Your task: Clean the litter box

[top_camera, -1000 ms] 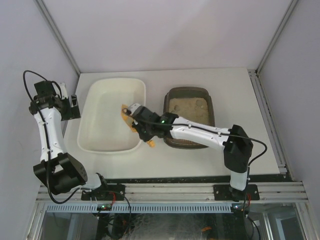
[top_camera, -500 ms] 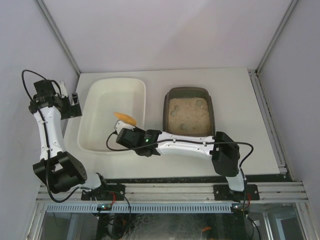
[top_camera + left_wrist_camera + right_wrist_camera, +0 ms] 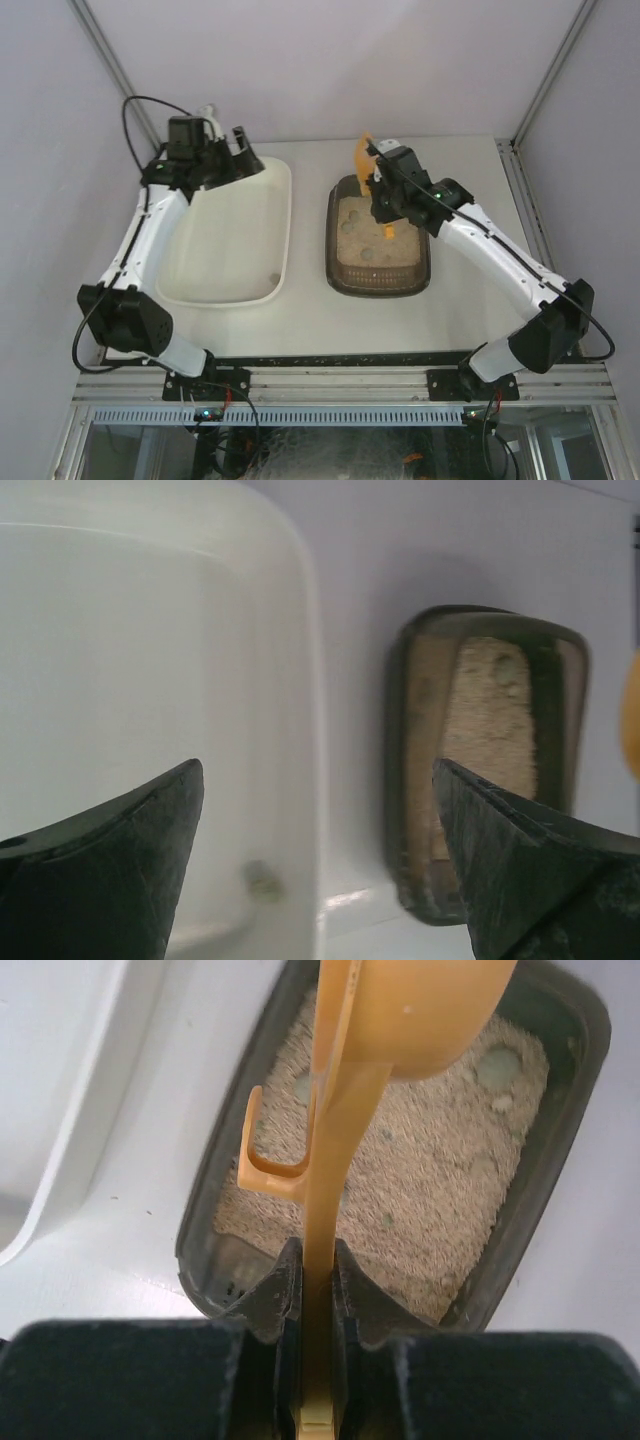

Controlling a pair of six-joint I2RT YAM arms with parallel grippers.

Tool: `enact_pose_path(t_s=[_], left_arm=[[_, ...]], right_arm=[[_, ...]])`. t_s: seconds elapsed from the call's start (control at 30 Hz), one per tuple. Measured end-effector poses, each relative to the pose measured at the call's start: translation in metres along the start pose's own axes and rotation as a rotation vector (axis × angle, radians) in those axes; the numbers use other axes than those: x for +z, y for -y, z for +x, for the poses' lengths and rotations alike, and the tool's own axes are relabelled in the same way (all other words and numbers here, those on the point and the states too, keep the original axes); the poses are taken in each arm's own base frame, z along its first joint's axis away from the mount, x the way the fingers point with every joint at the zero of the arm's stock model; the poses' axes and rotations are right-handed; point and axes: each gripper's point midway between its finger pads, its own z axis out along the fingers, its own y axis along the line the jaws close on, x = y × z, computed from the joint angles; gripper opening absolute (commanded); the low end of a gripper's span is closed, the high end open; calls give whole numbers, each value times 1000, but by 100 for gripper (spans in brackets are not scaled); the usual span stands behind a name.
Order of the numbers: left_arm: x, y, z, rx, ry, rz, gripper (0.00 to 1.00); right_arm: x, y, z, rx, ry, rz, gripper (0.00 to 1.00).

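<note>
Litter box [image 3: 379, 240]: it sits flat on the table [image 3: 470, 180] on my right-hand side, directly under my right arm. Every other place below is given from it.
Right gripper [image 3: 318, 1260]: it is above the box's far-left part, with the jaws pinched tight on the handle of the orange scoop [image 3: 400, 1020].
Scoop: it reaches forward from my jaws over the litter. I judge the thin handle is gripped low so the bowl leads into the sand. I cannot tell whether the bowl touches the litter or carries anything.
Litter: it is pale and sandy, with greyish round clumps [image 3: 497, 1063] in several places, so I judge the cleaning unfinished.
White tub [image 3: 215, 260]: it lies just left of the box and parallel to it, with a strip of table between. That probably keeps each carry short.
Lump [image 3: 263, 878]: one small grey piece lies in the tub, at the corner nearest the box's near-left end.
Left gripper [image 3: 318, 770]: its jaws are spread fully wide and hold nothing. It hovers over the tub's far end, well left of the box, likely to stay clear of the scoop's path.
Next: sink the bowl under a clump, lift it level and carry it left.
</note>
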Motion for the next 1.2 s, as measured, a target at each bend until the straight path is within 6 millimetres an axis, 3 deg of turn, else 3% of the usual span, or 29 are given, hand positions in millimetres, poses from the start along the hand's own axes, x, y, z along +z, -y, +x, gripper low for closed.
enact_pose_path(t_s=[0.07, 0.13, 0.23, 0.33, 0.5, 0.97, 1.2], left_arm=[[21, 36, 7, -49, -7, 71, 100], [39, 65, 16, -96, -22, 116, 100], [63, 94, 32, -155, -60, 142, 100], [88, 109, 52, -200, -122, 124, 100], [104, 103, 74, -220, -173, 54, 100], [86, 86, 58, -46, -104, 5, 100], [82, 82, 56, 0, -96, 3, 100]], right_arm=[[3, 20, 11, 82, -37, -3, 0], [15, 28, 38, 134, -124, -19, 0], [38, 30, 82, 191, -280, -45, 0], [58, 27, 116, 225, -403, -65, 0], [76, 20, 129, 245, -449, -87, 0], [107, 36, 133, 253, -433, 20, 0], [122, 31, 127, 257, -423, 3, 0]])
